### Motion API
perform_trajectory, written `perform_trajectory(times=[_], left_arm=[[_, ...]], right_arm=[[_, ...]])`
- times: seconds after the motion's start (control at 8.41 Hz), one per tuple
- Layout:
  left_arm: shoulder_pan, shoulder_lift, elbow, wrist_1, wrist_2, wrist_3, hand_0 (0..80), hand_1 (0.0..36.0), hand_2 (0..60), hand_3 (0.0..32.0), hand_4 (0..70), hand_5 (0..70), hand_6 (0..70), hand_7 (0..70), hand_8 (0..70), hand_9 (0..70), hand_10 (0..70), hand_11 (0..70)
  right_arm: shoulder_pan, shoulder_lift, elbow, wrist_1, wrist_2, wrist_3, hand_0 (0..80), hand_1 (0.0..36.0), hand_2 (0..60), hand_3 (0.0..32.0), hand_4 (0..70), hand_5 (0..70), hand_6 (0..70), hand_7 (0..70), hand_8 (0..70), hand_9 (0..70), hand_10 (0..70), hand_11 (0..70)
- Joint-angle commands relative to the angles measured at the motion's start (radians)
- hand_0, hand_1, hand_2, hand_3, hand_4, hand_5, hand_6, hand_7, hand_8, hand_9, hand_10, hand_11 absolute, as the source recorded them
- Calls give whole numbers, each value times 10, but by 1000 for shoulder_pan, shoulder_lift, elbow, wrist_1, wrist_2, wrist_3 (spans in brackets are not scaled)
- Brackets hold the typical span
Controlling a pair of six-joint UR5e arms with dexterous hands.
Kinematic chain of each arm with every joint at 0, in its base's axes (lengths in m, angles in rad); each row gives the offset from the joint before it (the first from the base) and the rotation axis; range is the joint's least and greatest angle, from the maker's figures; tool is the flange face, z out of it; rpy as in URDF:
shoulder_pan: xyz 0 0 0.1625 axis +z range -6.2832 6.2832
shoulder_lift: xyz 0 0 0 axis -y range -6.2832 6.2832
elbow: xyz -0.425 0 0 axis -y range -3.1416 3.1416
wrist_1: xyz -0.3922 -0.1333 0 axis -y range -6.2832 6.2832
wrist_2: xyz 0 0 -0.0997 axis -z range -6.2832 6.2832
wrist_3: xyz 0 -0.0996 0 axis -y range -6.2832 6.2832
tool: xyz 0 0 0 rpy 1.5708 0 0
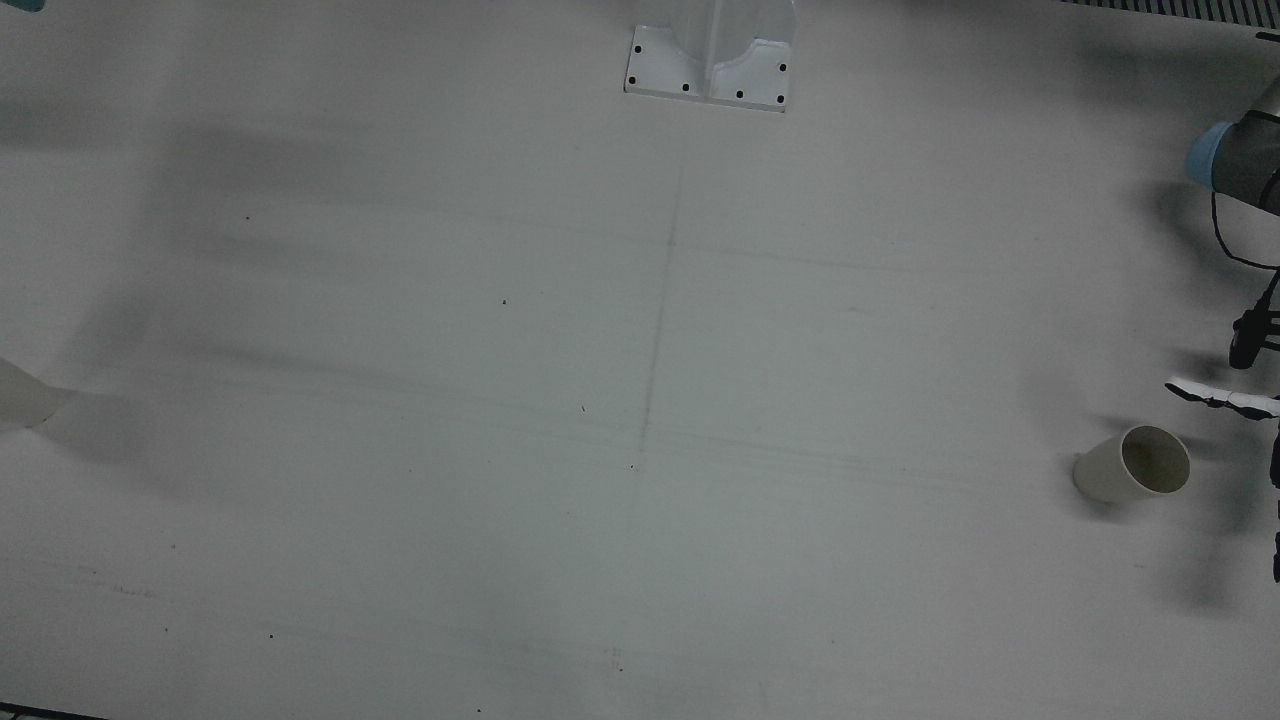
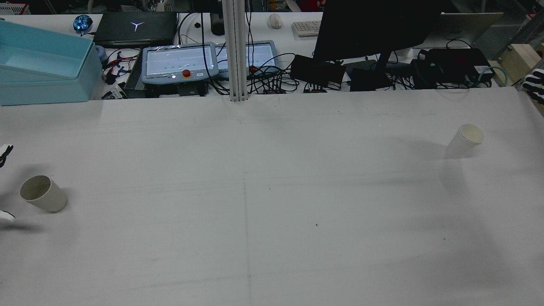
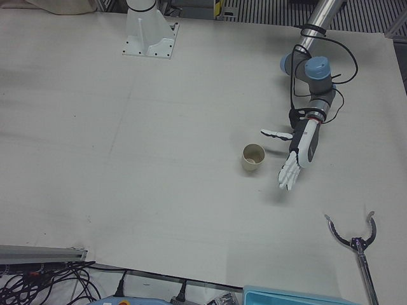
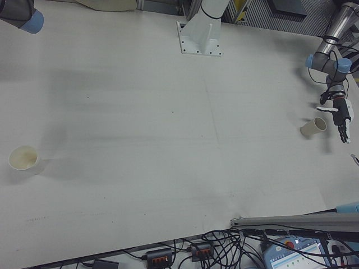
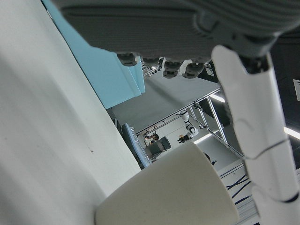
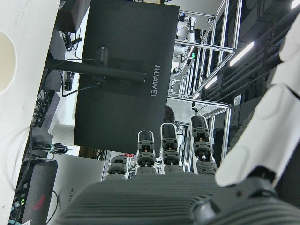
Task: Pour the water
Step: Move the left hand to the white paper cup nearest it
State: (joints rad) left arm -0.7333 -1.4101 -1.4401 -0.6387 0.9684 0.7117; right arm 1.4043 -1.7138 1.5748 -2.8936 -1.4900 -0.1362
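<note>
on a wide white table [image 1: 400, 400], the robot's white many-fingered left hand [image 3: 297, 155] hovers just beside a beige paper cup [image 3: 252, 157], fingers spread and straight, thumb reaching out toward the cup, with nothing in its grasp. the cup stands upright near the table's left-arm edge, apart from the hand; its inside looks pale and its contents cannot be made out. seen from the hand's own camera, the cup's wall fills the lower frame just before the palm, with one long white finger [image 5: 253, 122] extended alongside it.

well apart, on the other half of the table, a second cream paper cup [image 2: 465, 140] stands upright on its own, with a dark monitor [image 2: 374, 29] behind the table's far edge. the robot's right hand [image 2: 534, 85] shows only as black-and-white fingertips at the rear view's right edge, away from that cup; in its own camera the fingers [image 6: 161, 147] are held out with nothing between them.

a light blue plastic bin [image 2: 42, 70] sits beyond the table's far edge.
</note>
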Motion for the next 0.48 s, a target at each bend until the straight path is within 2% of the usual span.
perform_trajectory(times=[0.0, 0.36], left_arm=[[122, 5, 1, -12, -109, -8, 515, 148, 0, 0, 111, 0, 44, 67, 10, 0, 10, 32], [121, 3, -10, -3, -112, -29, 528, 155, 0, 0, 118, 0, 45, 71, 16, 0, 2, 21]], right_arm=[[4, -1, 1, 1, -1, 3, 464, 94, 90, 0, 264, 143, 123, 237, 136, 170, 43, 67], [8, -1, 5, 4, 0, 7, 464, 92, 88, 0, 259, 140, 120, 233, 135, 169, 42, 66]])
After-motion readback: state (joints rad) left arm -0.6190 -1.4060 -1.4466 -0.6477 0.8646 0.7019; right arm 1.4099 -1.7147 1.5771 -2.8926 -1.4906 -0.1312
